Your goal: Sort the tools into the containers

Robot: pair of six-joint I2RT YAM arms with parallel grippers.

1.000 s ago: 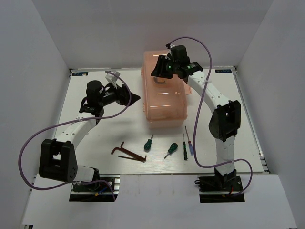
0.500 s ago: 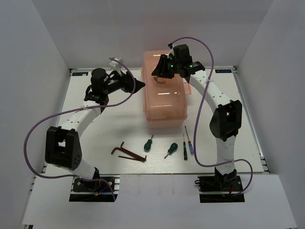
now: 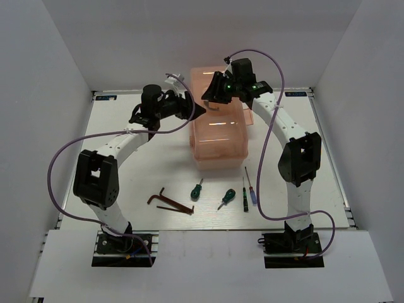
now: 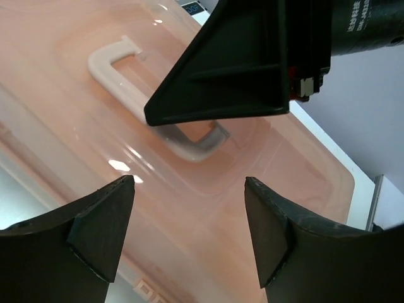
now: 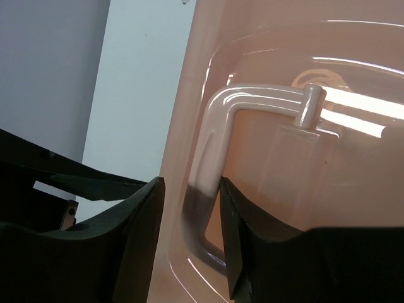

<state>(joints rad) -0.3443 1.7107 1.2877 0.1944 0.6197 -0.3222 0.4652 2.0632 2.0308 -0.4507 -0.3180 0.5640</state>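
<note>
Swinging over to the toolbox lid [image 3: 218,129], left hand [image 4: 189,183] arrives with fingers [image 4: 101,233] apart.

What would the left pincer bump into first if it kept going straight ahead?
The left pincer would probably hit the toolbox lid, right beside its pale handle. The right pincer hangs close above that spot, so depth is hard to judge.

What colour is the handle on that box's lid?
The handle is creamy pinkish-white, clearest in the right wrist view.

Toolbox [image 3: 218,136]: glossy, translucent pink plastic (bright glints on the lid); handle [image 5: 213,139] smooth pale plastic; table [image 3: 158,165] matt white.
</note>
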